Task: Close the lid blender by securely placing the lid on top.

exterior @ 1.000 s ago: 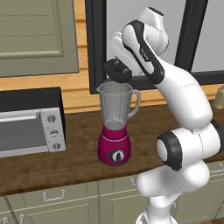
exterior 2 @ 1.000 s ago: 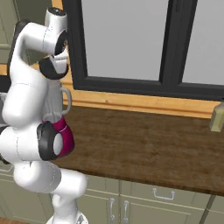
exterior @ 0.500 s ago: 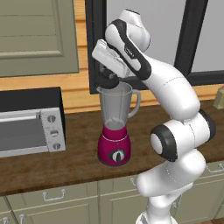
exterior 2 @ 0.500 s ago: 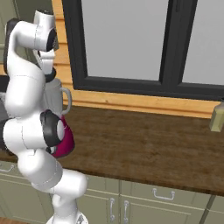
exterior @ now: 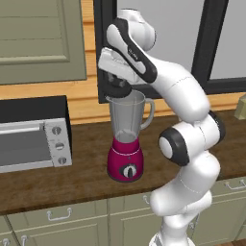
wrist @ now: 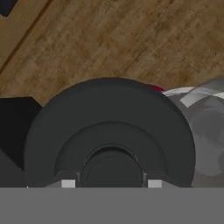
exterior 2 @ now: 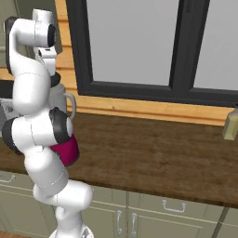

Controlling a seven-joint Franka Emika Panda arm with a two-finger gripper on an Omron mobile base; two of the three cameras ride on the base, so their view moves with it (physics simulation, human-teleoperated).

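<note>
The blender (exterior: 127, 139) stands on the wooden counter, a clear tapered jar on a magenta base (exterior: 126, 162) with a black dial. My gripper (exterior: 118, 87) hangs just above the jar's left rim, shut on the black lid (exterior: 118, 90). In the hand view the lid (wrist: 109, 127) is a large black disc with its knob (wrist: 112, 168) between my fingertips, and the jar's mouth (wrist: 203, 122) lies off to the right of it. In the right base view my arm hides most of the blender, leaving the jar handle (exterior 2: 70, 105) and the magenta base (exterior 2: 68, 151) showing.
A grey toaster oven (exterior: 30, 139) sits on the counter (exterior: 86, 187) left of the blender. A dark window frame (exterior: 102, 53) rises right behind the jar. A small tan object (exterior 2: 230, 124) stands at the far right of the counter.
The arm has swung left and the hand has turned. The lid has moved left and slightly down, from above the jar's mouth to over its left rim.
</note>
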